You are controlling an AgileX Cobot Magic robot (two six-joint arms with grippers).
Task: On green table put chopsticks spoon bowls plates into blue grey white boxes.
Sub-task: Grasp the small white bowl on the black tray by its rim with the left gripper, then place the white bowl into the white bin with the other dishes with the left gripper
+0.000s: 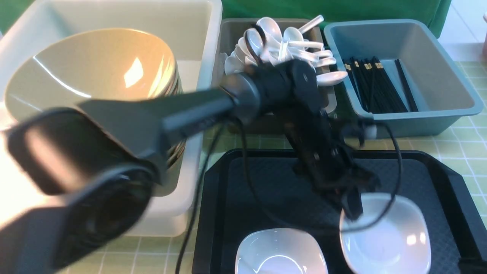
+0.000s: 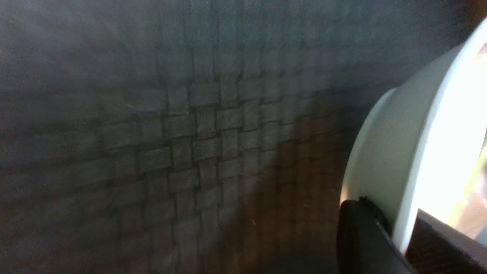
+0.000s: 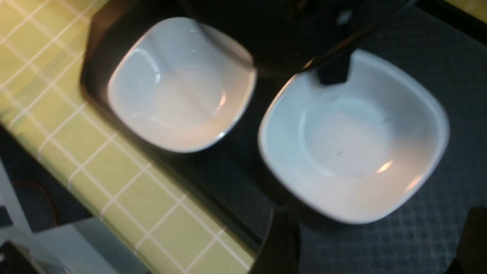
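Note:
Two white plates lie on the black tray (image 1: 266, 182): one at the front middle (image 1: 279, 251), one to its right (image 1: 392, 239). My left gripper (image 1: 352, 211) reaches down over the right plate's far rim. In the left wrist view the left gripper (image 2: 395, 215) has one finger outside that plate's (image 2: 403, 144) rim and one inside, shut on it. My right gripper (image 3: 374, 247) is open and empty above the tray, near the same plate (image 3: 354, 144). Bowls (image 1: 95, 72) are stacked in the white box (image 1: 205, 45). Spoons (image 1: 281, 45) fill the grey box (image 1: 228, 34). Chopsticks (image 1: 380, 87) lie in the blue box (image 1: 449, 76).
The left arm (image 1: 171, 118) stretches across the white box's front and over the tray, with its cable (image 1: 243, 171) hanging onto the tray. The green table (image 1: 468, 152) shows around the tray, and its near edge shows in the right wrist view (image 3: 114, 171).

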